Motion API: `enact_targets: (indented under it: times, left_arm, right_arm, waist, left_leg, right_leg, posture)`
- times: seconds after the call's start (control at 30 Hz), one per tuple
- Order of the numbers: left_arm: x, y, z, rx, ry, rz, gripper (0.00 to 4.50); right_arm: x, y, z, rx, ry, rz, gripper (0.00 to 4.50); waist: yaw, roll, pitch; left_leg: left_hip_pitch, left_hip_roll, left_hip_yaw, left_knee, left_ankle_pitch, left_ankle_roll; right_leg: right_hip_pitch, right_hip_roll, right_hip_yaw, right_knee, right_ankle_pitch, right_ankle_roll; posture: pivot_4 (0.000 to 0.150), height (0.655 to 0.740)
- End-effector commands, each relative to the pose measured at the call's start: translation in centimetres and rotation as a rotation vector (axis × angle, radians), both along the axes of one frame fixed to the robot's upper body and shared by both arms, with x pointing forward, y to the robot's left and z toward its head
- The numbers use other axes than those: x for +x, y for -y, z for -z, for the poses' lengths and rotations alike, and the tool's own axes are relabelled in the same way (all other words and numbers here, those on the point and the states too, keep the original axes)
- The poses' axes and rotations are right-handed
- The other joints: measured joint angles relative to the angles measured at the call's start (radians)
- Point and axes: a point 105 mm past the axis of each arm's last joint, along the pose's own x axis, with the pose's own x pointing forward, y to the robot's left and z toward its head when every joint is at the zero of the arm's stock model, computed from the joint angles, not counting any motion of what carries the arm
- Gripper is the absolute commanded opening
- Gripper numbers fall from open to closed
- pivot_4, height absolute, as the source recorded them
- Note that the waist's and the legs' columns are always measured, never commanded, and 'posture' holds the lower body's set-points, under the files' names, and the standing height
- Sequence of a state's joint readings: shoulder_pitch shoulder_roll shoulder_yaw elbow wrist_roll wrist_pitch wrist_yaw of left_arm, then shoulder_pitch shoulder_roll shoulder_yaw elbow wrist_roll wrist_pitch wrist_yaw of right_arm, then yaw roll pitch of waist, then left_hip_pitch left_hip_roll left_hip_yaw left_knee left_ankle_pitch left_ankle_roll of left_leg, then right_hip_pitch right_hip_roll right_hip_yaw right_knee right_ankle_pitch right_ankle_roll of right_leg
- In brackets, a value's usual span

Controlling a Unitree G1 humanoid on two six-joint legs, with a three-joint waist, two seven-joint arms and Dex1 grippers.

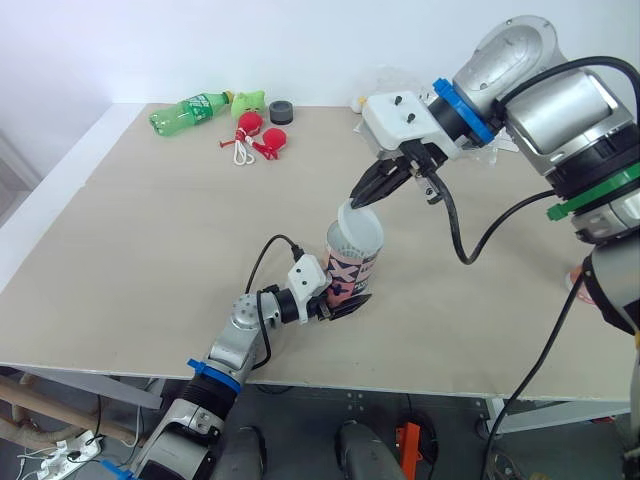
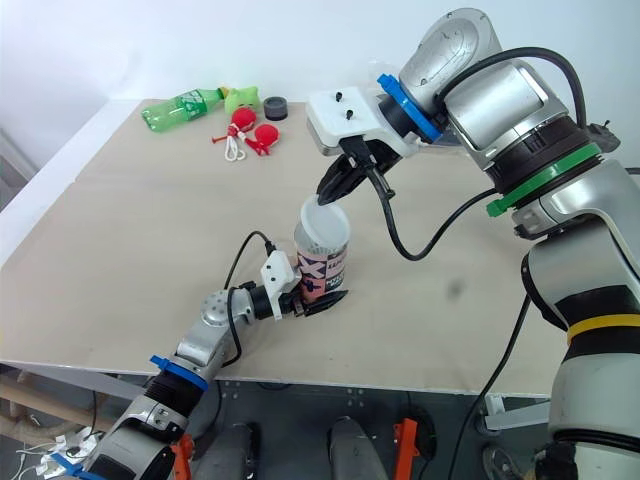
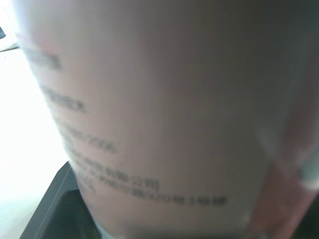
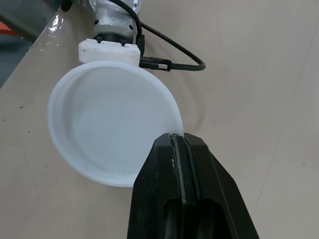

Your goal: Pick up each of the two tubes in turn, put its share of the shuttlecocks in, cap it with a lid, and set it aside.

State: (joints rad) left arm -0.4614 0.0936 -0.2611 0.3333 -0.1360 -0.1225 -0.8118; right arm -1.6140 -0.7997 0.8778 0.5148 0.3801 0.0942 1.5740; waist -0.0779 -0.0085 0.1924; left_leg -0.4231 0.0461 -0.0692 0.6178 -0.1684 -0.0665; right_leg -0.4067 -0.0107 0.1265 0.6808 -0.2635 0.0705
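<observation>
Capping — right end effector (image 1: 366, 194) pinches the lid (image 4: 112, 129) over the tube (image 1: 354, 258) the left end effector (image 1: 345, 300) grips — next probably needs a square press down.

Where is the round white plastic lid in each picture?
Left eye view: the round white plastic lid sits mid-picture, over the pink-printed tube.
Right eye view: same, near the centre.
Left wrist view: the tube's printed wall, close up.
Right wrist view: rim pinched by the right gripper.
Shared landmark: the tube.

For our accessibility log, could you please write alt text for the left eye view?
The right claw holds a white lid at the mouth of a shuttlecock tube gripped by the left claw on a beige table.
</observation>
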Motion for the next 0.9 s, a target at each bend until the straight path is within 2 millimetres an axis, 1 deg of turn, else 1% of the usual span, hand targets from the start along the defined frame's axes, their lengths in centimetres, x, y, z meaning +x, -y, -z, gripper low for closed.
enact_targets:
  times: [0.03,0.37,0.77,0.8,0.83,0.87,0.9]
  left_arm:
    - [0.0,-0.3,0.9,0.025,-0.028,-0.012,3.13]
    - [0.1,-0.3,0.8,0.024,-0.029,-0.014,3.13]
    - [0.1,-0.4,0.8,0.024,-0.027,-0.017,3.13]
    - [0.1,-0.4,0.8,0.024,-0.028,-0.017,3.13]
    - [0.1,-0.4,0.8,0.024,-0.028,-0.017,3.13]
    - [0.1,-0.4,0.8,0.024,-0.028,-0.017,3.13]
    - [0.1,-0.4,0.8,0.024,-0.028,-0.017,3.13]
  right_arm:
    - [-0.4,0.4,0.1,-0.038,-0.003,-0.027,0.08]
    - [-0.5,0.5,0.9,-0.064,-0.009,-0.041,0.08]
    - [-0.2,0.4,1.2,-0.071,0.006,-0.044,0.08]
    - [-0.1,0.3,1.2,-0.069,0.009,-0.044,0.53]
    - [-0.1,0.3,1.1,-0.068,0.012,-0.044,0.66]
    - [0.0,0.3,1.1,-0.065,0.016,-0.043,0.91]
    - [0.0,0.2,1.0,-0.063,0.019,-0.043,1.38]
  waist:
    - [0.000,0.000,0.000]
    - [0.000,0.000,0.000]
    - [0.000,0.000,0.000]
    - [0.000,0.000,0.000]
    - [0.000,0.000,0.000]
    - [0.000,0.000,0.000]
    - [0.000,0.000,0.000]
  left_leg:
    - [0.000,0.000,0.000,0.000,0.000,0.000]
    - [0.000,0.000,0.000,0.000,0.000,0.000]
    - [0.000,0.000,0.000,0.000,0.000,0.000]
    - [0.000,0.000,0.000,0.000,0.000,0.000]
    - [0.000,0.000,0.000,0.000,0.000,0.000]
    - [0.000,0.000,0.000,0.000,0.000,0.000]
    - [0.000,0.000,0.000,0.000,0.000,0.000]
  right_leg:
    - [0.000,0.000,0.000,0.000,0.000,0.000]
    - [0.000,0.000,0.000,0.000,0.000,0.000]
    - [0.000,0.000,0.000,0.000,0.000,0.000]
    - [0.000,0.000,0.000,0.000,0.000,0.000]
    - [0.000,0.000,0.000,0.000,0.000,0.000]
    - [0.000,0.000,0.000,0.000,0.000,0.000]
    - [0.000,0.000,0.000,0.000,0.000,0.000]
  posture:
    - [0.150,0.7400]
    - [0.150,0.7400]
    - [0.150,0.7400]
    - [0.150,0.7400]
    - [0.150,0.7400]
    - [0.150,0.7400]
    - [0.150,0.7400]
